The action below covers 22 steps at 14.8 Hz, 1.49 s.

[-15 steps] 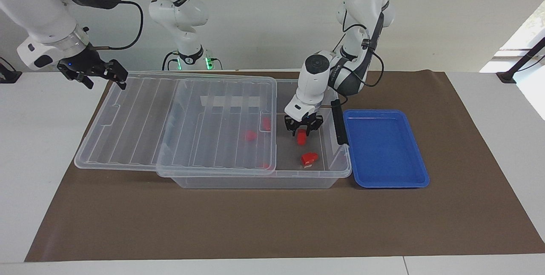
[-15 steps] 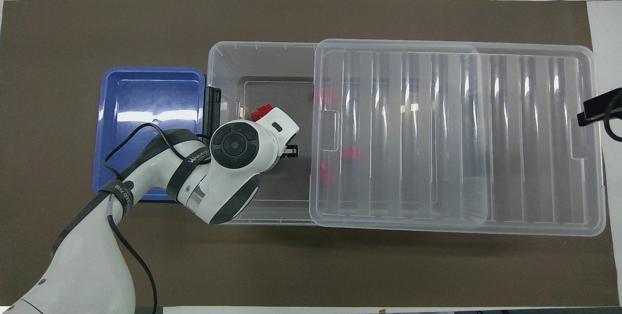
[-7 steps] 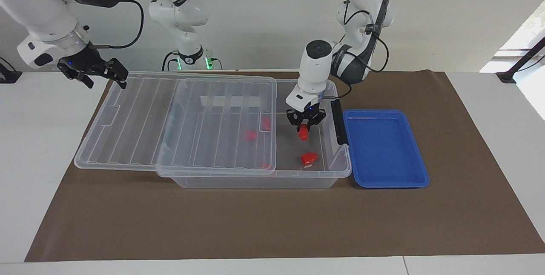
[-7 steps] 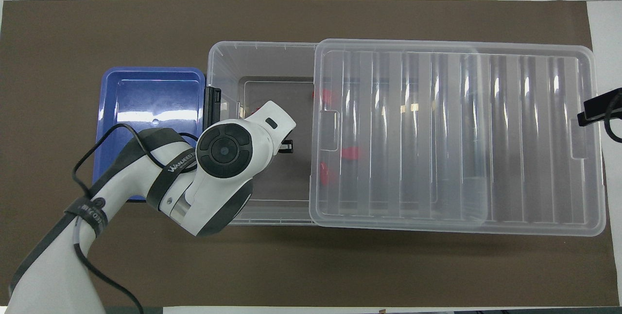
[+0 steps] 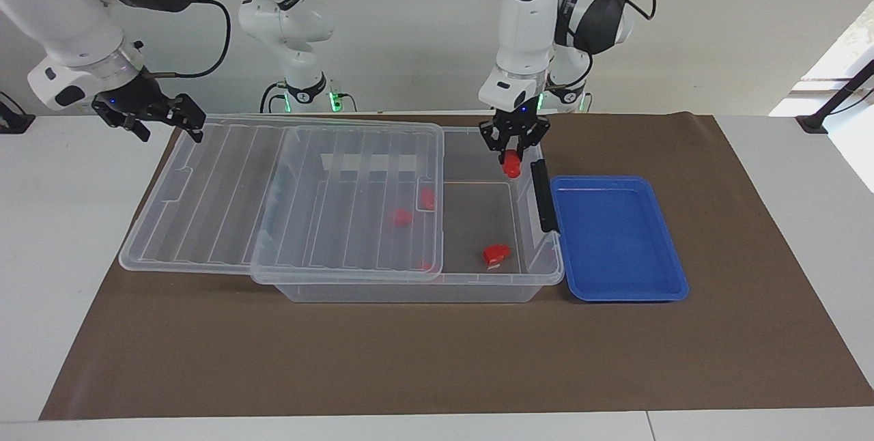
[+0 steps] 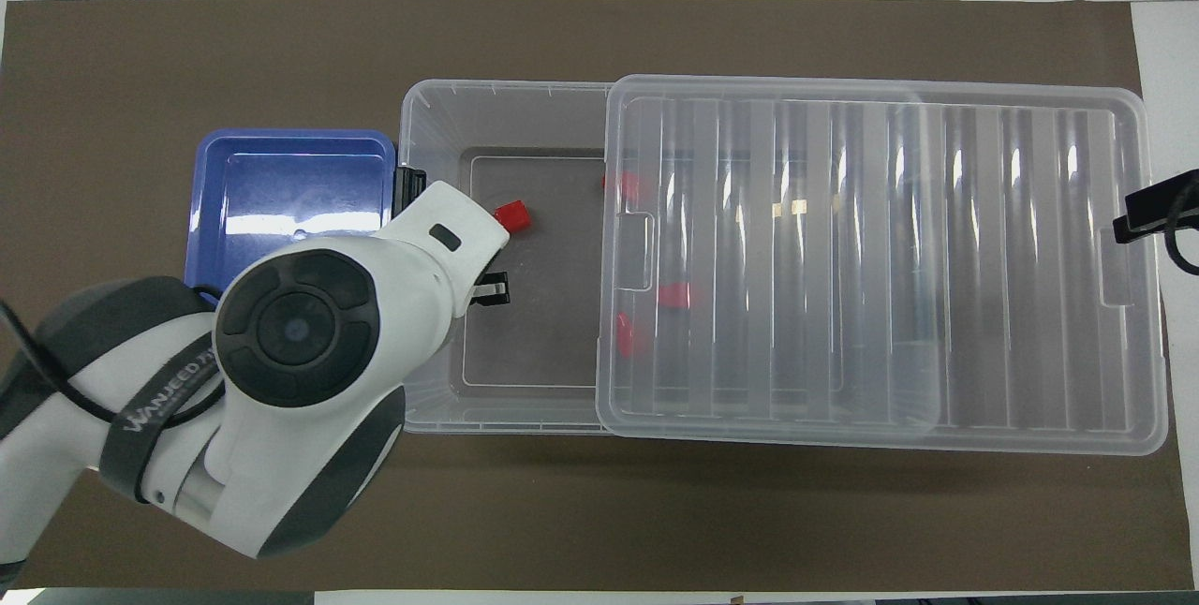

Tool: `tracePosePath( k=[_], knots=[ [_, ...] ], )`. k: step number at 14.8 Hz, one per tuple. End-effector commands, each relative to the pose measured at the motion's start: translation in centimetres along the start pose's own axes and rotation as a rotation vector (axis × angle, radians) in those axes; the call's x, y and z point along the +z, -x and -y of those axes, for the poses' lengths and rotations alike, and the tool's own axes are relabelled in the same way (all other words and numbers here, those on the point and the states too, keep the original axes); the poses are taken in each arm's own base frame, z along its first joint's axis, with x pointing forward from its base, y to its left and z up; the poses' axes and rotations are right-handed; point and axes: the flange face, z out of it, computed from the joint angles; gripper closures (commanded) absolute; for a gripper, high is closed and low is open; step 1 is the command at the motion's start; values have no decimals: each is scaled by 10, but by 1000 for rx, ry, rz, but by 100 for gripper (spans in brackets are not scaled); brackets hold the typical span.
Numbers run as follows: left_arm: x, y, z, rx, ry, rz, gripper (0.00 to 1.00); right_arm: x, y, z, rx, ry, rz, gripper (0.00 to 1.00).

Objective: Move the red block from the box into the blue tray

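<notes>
left end effector [image 5: 513, 151] clenched on red block [image 5: 511, 166], raised over the clear box [image 5: 423, 287]'s uncovered end by blue tray [image 5: 618, 294]. right end effector [image 5: 158, 117] released, waiting over lid [image 5: 205, 188] edge.

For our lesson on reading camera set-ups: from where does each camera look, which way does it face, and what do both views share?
Facing view: high across the table, looking at the robots; both arms show, left gripper holding the red block over the box.
Overhead view: above the robots' end, looking steeply down; left arm's wrist, right gripper tip.
Shared: box, lid, blue tray.
</notes>
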Motion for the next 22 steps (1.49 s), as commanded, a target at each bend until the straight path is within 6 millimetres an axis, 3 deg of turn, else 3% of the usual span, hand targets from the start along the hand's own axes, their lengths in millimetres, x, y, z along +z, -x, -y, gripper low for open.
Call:
tracePosePath(
  k=[1,4,8,12,18,22],
  knots=[
    [9,-32,53,17,24,43,100,0,6,1,-6,7,-11,0],
    [21,-68,121,89,107,51,100,1,5,1,-5,7,-8,0],
    [72,-96,183,170,102,50,100,2,6,0,0,7,-6,0],
    [118,-115,224,149,87,62,100,1,6,0,-2,7,-8,0],
    [177,-120,254,135,75,53,100,1,6,-2,1,6,-8,0],
    [194,-114,259,126,73,50,100,1,6,-2,1,6,-8,0]
  ],
)
